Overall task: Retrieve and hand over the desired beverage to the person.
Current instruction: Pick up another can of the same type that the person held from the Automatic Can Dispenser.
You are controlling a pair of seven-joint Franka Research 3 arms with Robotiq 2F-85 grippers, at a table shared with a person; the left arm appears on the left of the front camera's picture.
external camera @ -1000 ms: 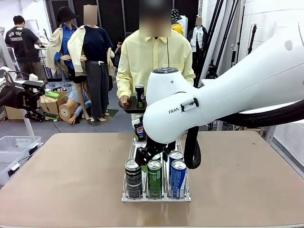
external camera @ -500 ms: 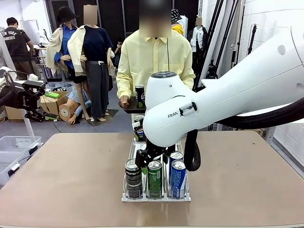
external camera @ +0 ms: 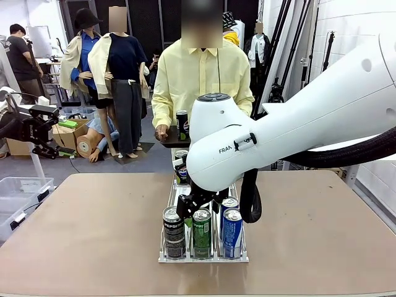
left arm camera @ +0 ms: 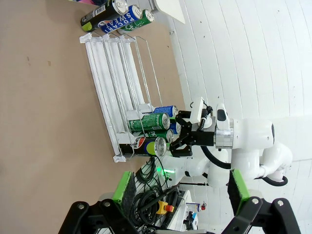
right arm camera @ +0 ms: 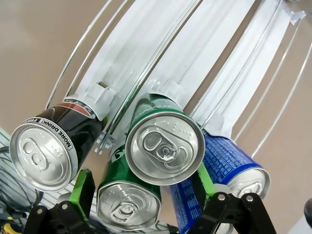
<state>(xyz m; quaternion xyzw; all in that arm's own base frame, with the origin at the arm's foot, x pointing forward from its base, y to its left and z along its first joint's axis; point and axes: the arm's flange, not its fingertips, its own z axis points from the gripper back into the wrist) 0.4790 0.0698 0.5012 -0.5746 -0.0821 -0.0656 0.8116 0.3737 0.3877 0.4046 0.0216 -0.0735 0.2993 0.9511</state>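
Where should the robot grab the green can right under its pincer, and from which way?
Probably the round side wall just below the top rim of the green aluminium can, coming straight down from above. It stands upright with its lid facing the open right pincer, while a black can and a blue can crowd its sides in the white wire rack, leaving only the top free.

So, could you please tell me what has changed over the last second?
The right arm dipped slightly, bringing its open right end effector a little lower over the cans in the rack, then held there. Nothing was taken hold of or let go. The cans, the rack and the person stayed as they were.
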